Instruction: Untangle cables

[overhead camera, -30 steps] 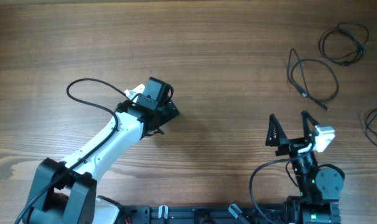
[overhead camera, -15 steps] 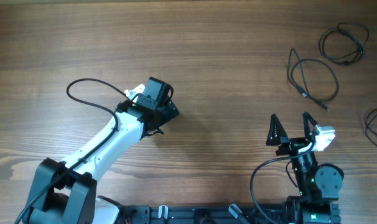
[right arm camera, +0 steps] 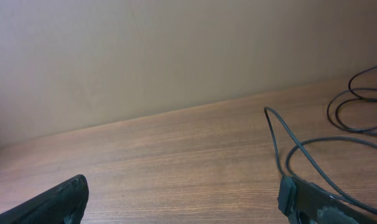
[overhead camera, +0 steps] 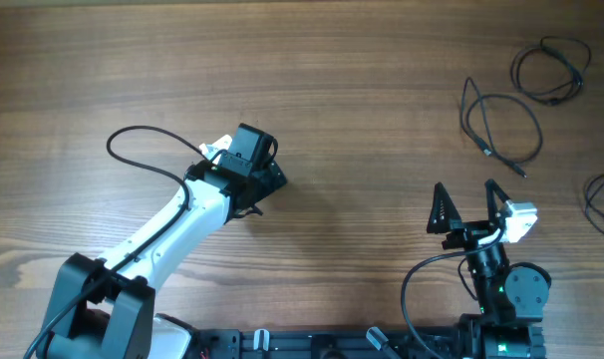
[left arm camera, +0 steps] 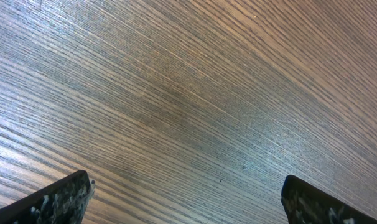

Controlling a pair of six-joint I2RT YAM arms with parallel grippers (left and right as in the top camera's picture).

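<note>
Three thin black cables lie apart as loose loops at the table's right: one at the far corner point(overhead camera: 553, 98), one nearer the middle point(overhead camera: 468, 105) and one at the right edge point(overhead camera: 591, 194). My right gripper point(overhead camera: 465, 204) is open near the front edge, a little short of them. In the right wrist view its jaws point(right arm camera: 182, 199) hold nothing, and a cable point(right arm camera: 272, 134) curves past the right fingertip point(right arm camera: 313, 199), with another loop point(right arm camera: 329, 113) farther off. My left gripper point(overhead camera: 254, 165) points down at mid-table; its jaws point(left arm camera: 185, 202) are open over bare wood.
A thicker black cable point(overhead camera: 133, 135) loops out from the left arm's camera module and back along the arm. The arm bases and a black rail point(overhead camera: 312, 344) line the front edge. A plain wall point(right arm camera: 176, 50) rises behind the table's far edge.
</note>
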